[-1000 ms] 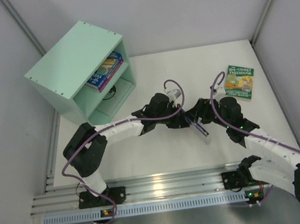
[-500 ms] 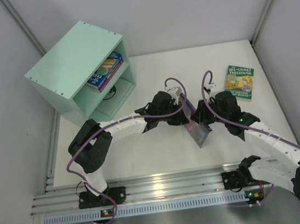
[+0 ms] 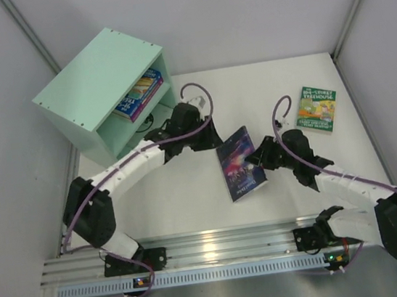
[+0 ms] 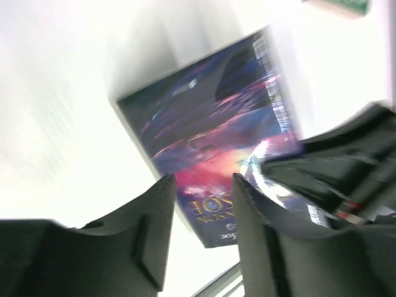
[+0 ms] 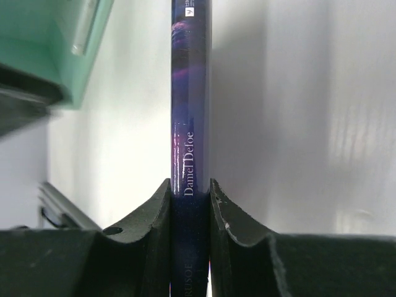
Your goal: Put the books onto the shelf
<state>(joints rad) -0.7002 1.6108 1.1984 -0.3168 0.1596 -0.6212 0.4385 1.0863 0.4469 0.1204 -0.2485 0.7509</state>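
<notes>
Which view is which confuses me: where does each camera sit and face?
Top external: above and behind the bases, looking down on table, shelf, galaxy book, green book; left arm and right arm show.
Left wrist: on the left arm, facing the galaxy book's cover; the open left jaws show.
Right wrist: on the right arm, looking along that book's spine toward the shelf; the right jaws clamp it.
Shared: all three show the galaxy book.
</notes>
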